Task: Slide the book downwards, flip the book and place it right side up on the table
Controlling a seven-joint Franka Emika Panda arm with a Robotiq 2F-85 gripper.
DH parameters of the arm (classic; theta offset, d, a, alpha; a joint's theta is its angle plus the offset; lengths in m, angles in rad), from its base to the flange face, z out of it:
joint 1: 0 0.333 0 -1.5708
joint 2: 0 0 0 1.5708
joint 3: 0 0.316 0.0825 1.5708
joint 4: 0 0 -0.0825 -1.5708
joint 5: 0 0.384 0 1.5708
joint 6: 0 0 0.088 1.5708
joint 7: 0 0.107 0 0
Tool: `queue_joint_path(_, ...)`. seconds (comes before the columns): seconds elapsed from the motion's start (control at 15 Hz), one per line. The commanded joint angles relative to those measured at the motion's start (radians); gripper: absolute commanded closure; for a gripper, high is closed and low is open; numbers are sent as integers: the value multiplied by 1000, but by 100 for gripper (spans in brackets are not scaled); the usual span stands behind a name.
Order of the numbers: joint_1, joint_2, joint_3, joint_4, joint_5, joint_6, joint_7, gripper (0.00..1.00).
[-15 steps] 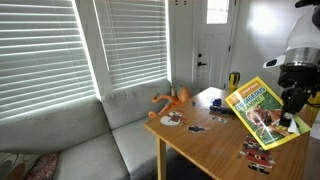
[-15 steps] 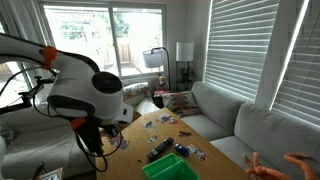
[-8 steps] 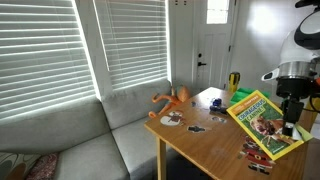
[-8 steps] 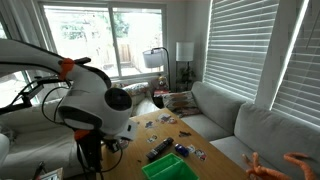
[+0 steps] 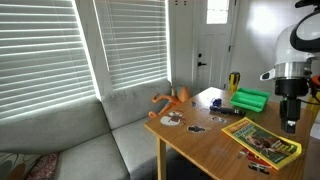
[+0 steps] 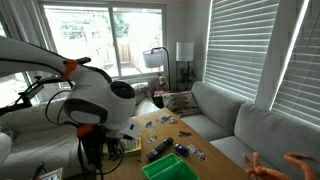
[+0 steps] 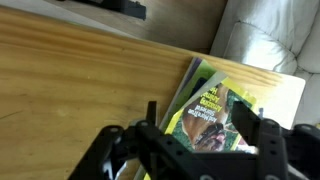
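Book [image 5: 262, 140], thin, yellow pictured cover up, lies flat on light-brown wooden table [image 5: 200, 150] under black gripper [image 5: 290, 123], jaws apart; a careless lift could nudge it over the nearby edge.

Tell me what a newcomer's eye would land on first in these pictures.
The yellow book lying flat, picture cover up, on the table, with the open gripper above it. Next, the bright green ridged object behind the book, and the white robot arm filling an exterior view.

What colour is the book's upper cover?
Yellow, with green and red pictures; the wrist view shows the book best.
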State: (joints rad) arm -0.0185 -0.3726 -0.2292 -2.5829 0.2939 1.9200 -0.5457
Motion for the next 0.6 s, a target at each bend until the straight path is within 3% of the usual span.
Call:
queue_joint_path(0.0,-9,4,55,26,-82,-11,79,0)
queue_joint_path(0.53,27,-67,198,2,-202,6,276,0)
